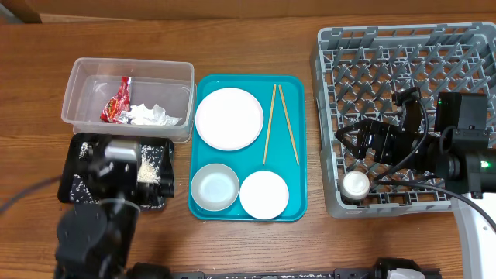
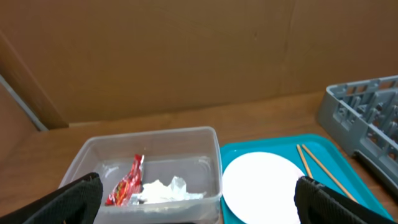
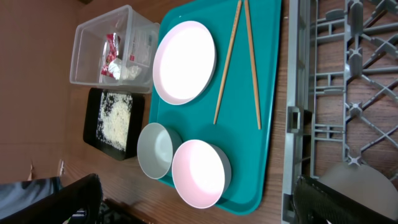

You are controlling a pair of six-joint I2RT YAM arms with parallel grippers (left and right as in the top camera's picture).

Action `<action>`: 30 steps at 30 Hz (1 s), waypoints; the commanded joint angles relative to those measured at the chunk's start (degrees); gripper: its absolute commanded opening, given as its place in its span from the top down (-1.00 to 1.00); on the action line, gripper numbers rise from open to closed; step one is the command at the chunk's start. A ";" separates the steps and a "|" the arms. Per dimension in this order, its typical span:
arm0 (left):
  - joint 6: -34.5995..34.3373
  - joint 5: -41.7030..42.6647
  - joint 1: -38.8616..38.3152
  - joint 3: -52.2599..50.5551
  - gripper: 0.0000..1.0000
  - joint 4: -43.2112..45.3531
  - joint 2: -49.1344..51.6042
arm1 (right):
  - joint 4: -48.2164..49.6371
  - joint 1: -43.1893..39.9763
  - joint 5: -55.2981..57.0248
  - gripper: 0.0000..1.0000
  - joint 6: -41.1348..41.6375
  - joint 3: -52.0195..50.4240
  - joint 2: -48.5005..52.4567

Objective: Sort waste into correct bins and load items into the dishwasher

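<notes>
The clear tub holds the red wrapper and the white tissue. The black tray holds rice. A plate, chopsticks and two bowls, one white and one grey, lie on the teal tray. A small cup stands in the grey rack. My left gripper hovers over the black tray, open and empty. My right gripper is above the rack's front left, open and empty.
The left wrist view shows the tub, wrapper, tissue, plate and a cardboard wall behind. The right wrist view shows the plate, chopsticks, both bowls and the rack.
</notes>
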 commanded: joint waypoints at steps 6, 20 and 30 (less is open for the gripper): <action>1.38 1.53 2.12 -17.79 -1.00 10.36 -15.30 | 0.20 -0.02 -0.04 -1.00 -0.22 1.33 -0.04; 1.57 1.51 2.34 -32.02 -1.00 12.87 -26.38 | 0.20 -0.02 -0.04 -1.00 -0.22 1.33 -0.04; 1.22 1.62 2.38 -44.15 -1.00 24.44 -26.38 | 0.20 -0.02 -0.02 -1.00 -0.24 1.33 -0.04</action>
